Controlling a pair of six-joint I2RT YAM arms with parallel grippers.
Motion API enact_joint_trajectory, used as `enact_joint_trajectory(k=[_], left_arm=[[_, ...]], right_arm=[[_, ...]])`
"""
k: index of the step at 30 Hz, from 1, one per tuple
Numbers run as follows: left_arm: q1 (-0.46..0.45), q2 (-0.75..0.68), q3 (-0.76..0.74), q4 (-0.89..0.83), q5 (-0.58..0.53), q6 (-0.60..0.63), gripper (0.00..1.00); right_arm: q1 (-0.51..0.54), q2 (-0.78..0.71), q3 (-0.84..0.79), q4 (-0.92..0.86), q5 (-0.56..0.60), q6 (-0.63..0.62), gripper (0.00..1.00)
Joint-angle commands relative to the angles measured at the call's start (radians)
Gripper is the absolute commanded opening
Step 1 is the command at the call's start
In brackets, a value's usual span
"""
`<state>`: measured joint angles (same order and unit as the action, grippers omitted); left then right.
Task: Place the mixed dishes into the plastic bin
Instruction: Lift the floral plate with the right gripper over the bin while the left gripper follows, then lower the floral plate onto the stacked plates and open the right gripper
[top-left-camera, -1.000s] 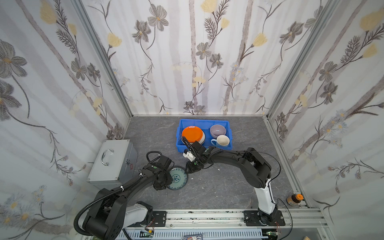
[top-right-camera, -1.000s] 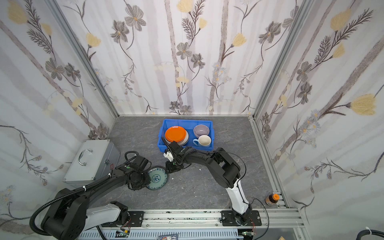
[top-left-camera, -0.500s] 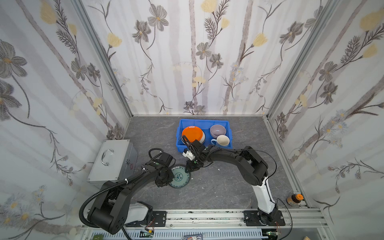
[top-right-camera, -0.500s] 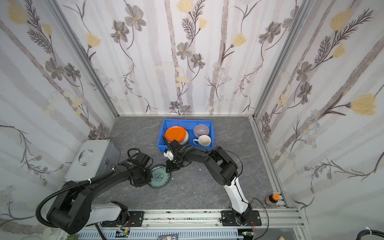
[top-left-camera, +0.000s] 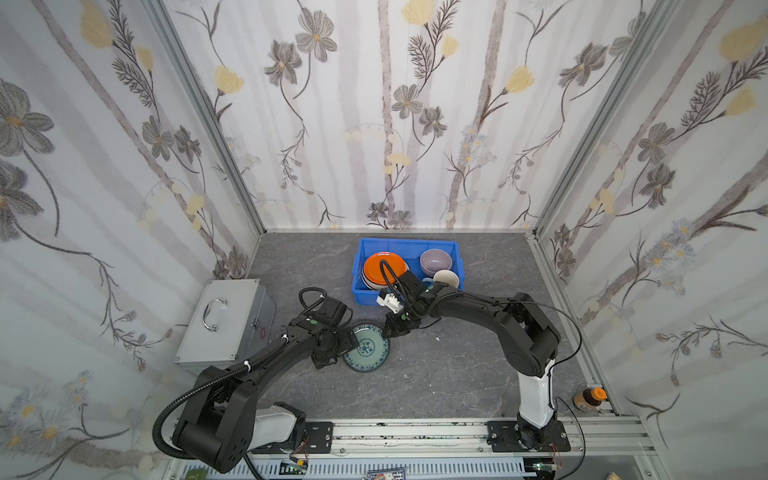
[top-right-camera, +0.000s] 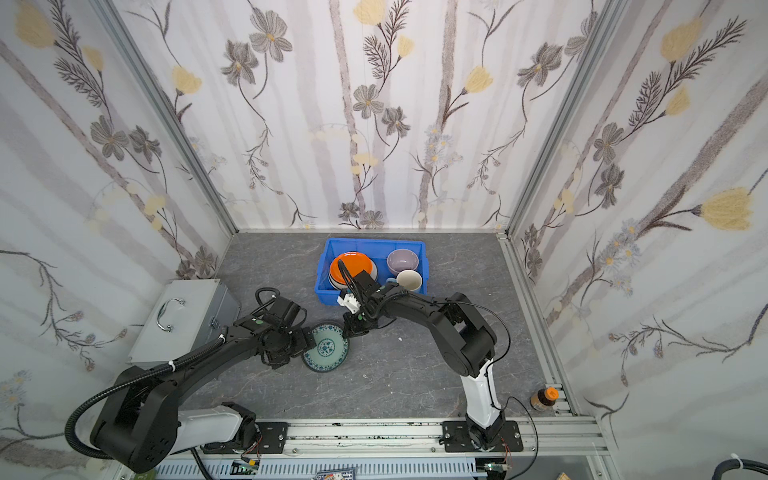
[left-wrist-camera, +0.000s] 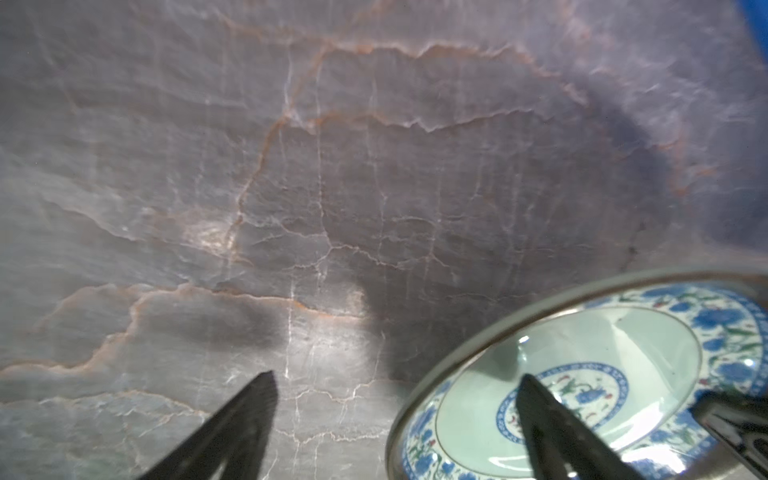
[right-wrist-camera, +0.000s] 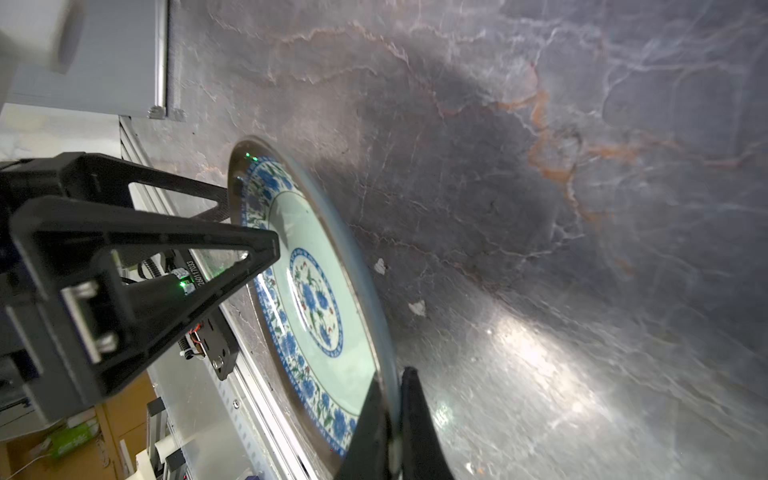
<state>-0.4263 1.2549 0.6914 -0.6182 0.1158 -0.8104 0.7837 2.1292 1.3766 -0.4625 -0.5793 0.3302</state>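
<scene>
- Grey marbled tabletop (top-left-camera: 436, 374): floor of the cell, and everything below stands on it.
- Silver metal case (top-left-camera: 232, 320): lid shut and handle up, at the table's 9 o'clock edge.
- Bright blue plastic bin (top-left-camera: 409, 242): at the table's 12 o'clock, near the back wall.
- Teal-patterned plate (top-left-camera: 368, 348): outside the bin, at about its 7 o'clock, between the two grippers. Whether it touches the table cannot be told.
- Orange plate (top-left-camera: 380, 266): on top of a stack of plates in the bin's 9 o'clock half.
- Left gripper (left-wrist-camera: 395, 376): jaws spread wide and straddling the teal-patterned plate's 9 o'clock rim, one finger over its face, gripping nothing.
- Right gripper (right-wrist-camera: 392, 399): jaws pinched tight on the same plate's 1 o'clock rim.
- Lilac bowl (top-left-camera: 435, 262): upright in the bin's 1 o'clock corner.
- Pale-blue-handled mug (top-left-camera: 446, 279): upright in the bin's 4 o'clock corner, just beside the bowl.
- Orange-capped bottle (top-left-camera: 586, 399): at the table's 4 o'clock edge, well apart from the dishes.
</scene>
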Motion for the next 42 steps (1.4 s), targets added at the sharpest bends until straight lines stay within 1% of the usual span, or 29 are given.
enact_joint_trajectory(k=[1,8,11,14,18,22,23,24,30,32,37,42], left_arm=[[0.007,-0.053,0.057,-0.122,-0.069,0.046,1.0],[0.075,-0.122,0.229,-0.27,-0.111,0.102,1.0],[0.108,-0.121,0.319,-0.298,-0.113,0.137,1.0],[0.128,-0.086,0.43,-0.318,-0.117,0.183,1.0],[0.14,0.013,0.593,-0.326,-0.114,0.239,1.0],[0.152,0.145,0.737,-0.309,-0.083,0.276,1.0],[0.154,0.175,0.755,-0.306,-0.074,0.285,1.0],[0.155,0.211,0.815,-0.305,-0.064,0.295,1.0],[0.162,0.404,1.011,-0.323,-0.02,0.345,1.0],[0.164,0.458,1.063,-0.329,-0.002,0.353,1.0],[0.164,0.577,1.191,-0.354,0.036,0.368,1.0],[0.167,0.656,1.277,-0.382,0.057,0.385,1.0]], right_arm=[[-0.001,-0.035,-0.003,-0.001,-0.042,-0.016,0.05],[-0.031,-0.101,0.054,-0.046,-0.049,-0.01,0.05],[-0.066,-0.098,0.131,-0.092,-0.025,-0.013,0.06],[-0.111,-0.062,0.238,-0.143,0.003,-0.026,0.06],[-0.176,0.016,0.393,-0.2,0.026,-0.029,0.06],[-0.228,0.111,0.551,-0.249,0.044,-0.032,0.06],[-0.238,0.132,0.581,-0.254,0.044,-0.031,0.06],[-0.25,0.158,0.613,-0.257,0.045,-0.026,0.06],[-0.306,0.303,0.771,-0.257,0.048,0.023,0.06],[-0.32,0.341,0.804,-0.248,0.05,0.038,0.06],[-0.353,0.395,0.806,-0.197,0.052,0.086,0.06],[-0.374,0.438,0.835,-0.172,0.032,0.118,0.07]])
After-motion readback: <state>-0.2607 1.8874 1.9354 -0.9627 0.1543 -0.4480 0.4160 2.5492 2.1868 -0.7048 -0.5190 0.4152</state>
